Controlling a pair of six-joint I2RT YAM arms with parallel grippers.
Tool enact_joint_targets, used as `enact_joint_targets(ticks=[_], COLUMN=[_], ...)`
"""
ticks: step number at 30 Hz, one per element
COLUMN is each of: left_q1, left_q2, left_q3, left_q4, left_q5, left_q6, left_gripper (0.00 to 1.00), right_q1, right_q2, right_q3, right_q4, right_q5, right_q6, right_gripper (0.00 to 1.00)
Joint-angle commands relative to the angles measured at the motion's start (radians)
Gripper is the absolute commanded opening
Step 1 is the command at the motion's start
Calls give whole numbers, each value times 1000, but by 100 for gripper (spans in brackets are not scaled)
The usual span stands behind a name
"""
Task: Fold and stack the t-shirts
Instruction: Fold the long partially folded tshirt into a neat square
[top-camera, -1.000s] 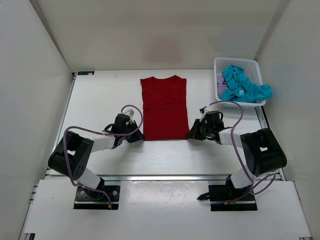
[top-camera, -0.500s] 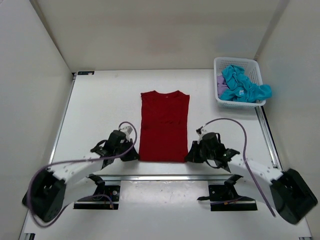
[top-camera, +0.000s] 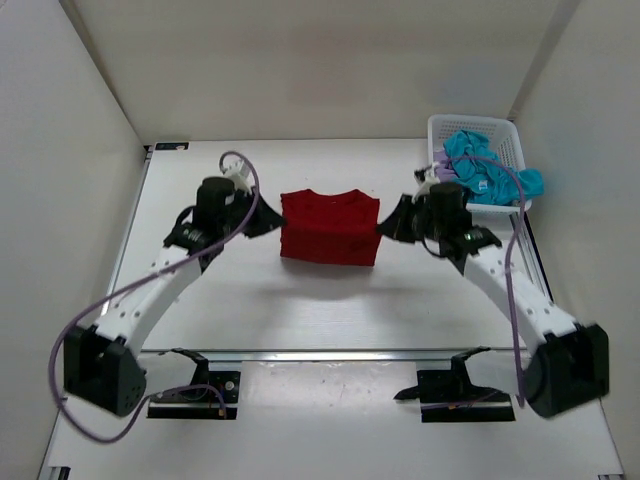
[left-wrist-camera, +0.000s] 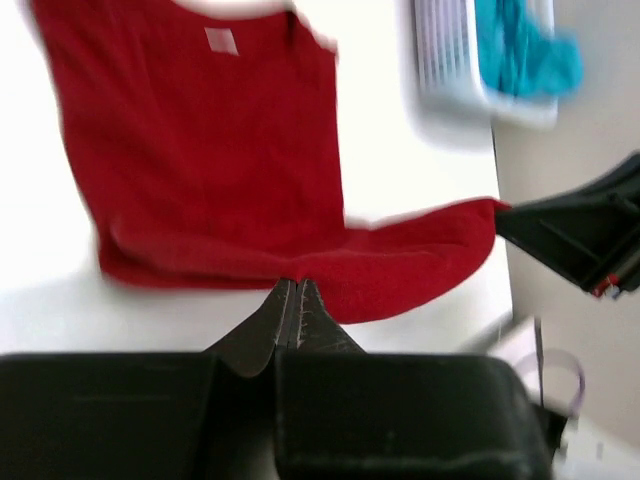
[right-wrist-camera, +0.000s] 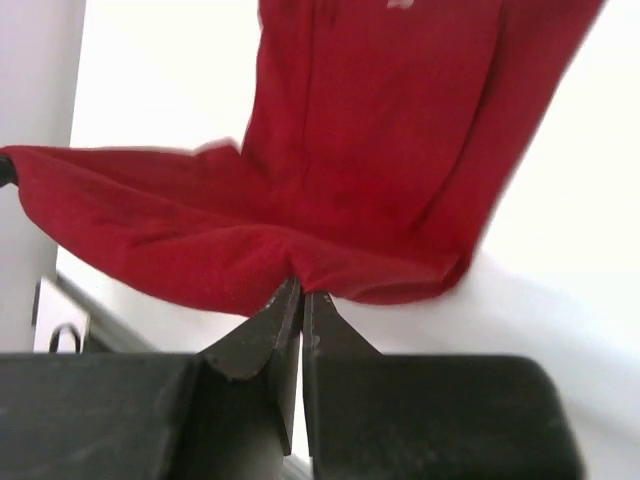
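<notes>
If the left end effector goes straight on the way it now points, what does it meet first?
The red shirt. The left end effector is shut on one edge of it, and the rest of the cloth lies right ahead. Depth is unclear, so it may pass just above it.

Soft, matt cloth in the dark red t-shirt (top-camera: 330, 228); same limp cloth in the teal t-shirt (top-camera: 488, 176). Smooth white plastic lattice for the basket (top-camera: 508, 133). Smooth, matt white across the worktop (top-camera: 330, 300). Matt black on the left gripper (left-wrist-camera: 293, 285) and right gripper (right-wrist-camera: 300, 290).
</notes>
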Motion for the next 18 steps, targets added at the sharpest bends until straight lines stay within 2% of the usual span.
enact_joint_targets(ticks=[1, 3, 5, 8, 10, 12, 16, 17, 18], left_q1=[69, 115, 128, 163, 194, 201, 220, 215, 206], left_q2=[189, 362, 485, 651, 731, 801, 764, 748, 715], left_q3=[135, 249, 344, 453, 515, 592, 623, 617, 600], left_q4=[89, 92, 69, 37, 37, 32, 50, 83, 89], left_q5=[-3, 1, -28, -65, -23, -3, -20, -13, -25], left_q6=[-4, -12, -6, -18, -49, -61, -75, -81, -80], left_gripper=[0, 0, 0, 3, 9, 26, 48, 48, 47], right_q1=[-86, -104, -120, -129, -133, -138, -126, -117, -103], right_q2=[215, 409, 558, 767, 859, 968, 1035, 1024, 995], right_q3=[196, 378, 524, 751, 860, 1010, 1183, 1184, 1156], right_q4=[39, 3, -44, -144, -199, -256, -352, -353, -348], right_q5=[-106, -91, -139, -98, -61, -56, -7, 5, 30], right_q6=[-102, -127, -146, -162, -159, -160, -173, -182, -189], right_gripper=[0, 0, 0, 0, 0, 0, 27, 35, 37])
